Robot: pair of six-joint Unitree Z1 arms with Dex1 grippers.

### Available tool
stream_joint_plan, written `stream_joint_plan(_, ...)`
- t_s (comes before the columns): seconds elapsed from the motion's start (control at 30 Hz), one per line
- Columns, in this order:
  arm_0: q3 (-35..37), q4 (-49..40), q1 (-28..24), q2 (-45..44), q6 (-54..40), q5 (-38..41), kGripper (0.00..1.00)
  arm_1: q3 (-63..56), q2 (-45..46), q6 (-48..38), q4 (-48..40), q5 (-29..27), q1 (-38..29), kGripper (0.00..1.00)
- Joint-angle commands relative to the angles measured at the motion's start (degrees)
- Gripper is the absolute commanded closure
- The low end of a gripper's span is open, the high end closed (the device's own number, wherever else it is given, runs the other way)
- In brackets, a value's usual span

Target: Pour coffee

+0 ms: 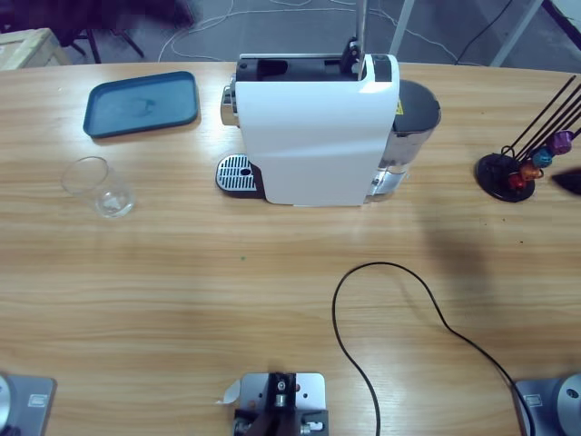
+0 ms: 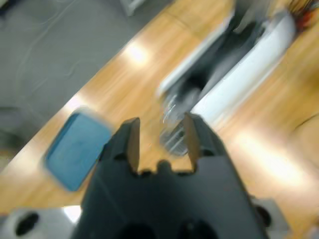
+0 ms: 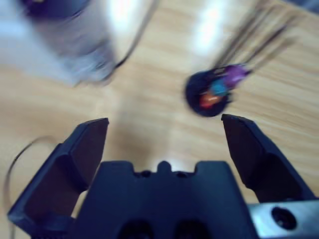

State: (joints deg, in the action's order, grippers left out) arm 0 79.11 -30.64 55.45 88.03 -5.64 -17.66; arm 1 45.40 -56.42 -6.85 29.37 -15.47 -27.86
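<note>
A: Surface (image 1: 272,300) is long pale wood, with grey floor and loose cables beyond its far edge. Where does the coffee machine (image 1: 313,136) sit?

B: Far centre, white body, black top slot, metal drip grate (image 1: 238,173) at its lower left. A dark water tank (image 1: 413,123) sits on its right side. A black cord (image 1: 399,300) loops over the near half and runs off toward the near right corner.

A: And the glass (image 1: 98,186)?

B: Clear and upright, on the left, well apart from the machine. A blue tray (image 1: 141,103) lies beyond it at far left, nothing on it.

A: Right side?

B: A capsule holder (image 1: 517,168), black base with thin rods fanning up and coloured pods (purple, blue, red-orange) near the base.

A: Left end effector (image 2: 160,139)?

B: Jaws parted by a narrow gap, nothing held. Its wrist view looks down from above at the tray on the left and the machine's white body and grate ahead, all smeared by blur.

A: Right end effector (image 3: 164,134)?

B: Jaws spread wide, nothing between them. It hangs above the wood, with the capsule holder ahead of its jaws and the machine's tank end blurred at upper left. In the high view a dark tip (image 1: 570,179) at the right edge, just beside the holder, and a dark blur at the top left could each belong to an arm; I cannot tell which.
</note>
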Motion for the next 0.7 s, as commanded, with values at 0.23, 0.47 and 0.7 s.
stream_joint_plan(0.23,-30.0,5.2,1.1,-18.9,16.4,-4.9,0.0,-19.5,-14.2,-3.8,-35.2,-6.3,14.1,0.017)
stream_joint_plan(0.47,-31.7,7.3,-0.2,-15.0,12.8,2.6,0.0,-22.3,-22.4,-3.4,-45.4,-4.2,15.6,0.156)
stream_joint_plan(0.7,-32.6,13.9,-3.2,-15.7,12.2,6.9,0.0,-23.2,-23.1,-3.3,-48.8,-4.2,16.6,0.301)
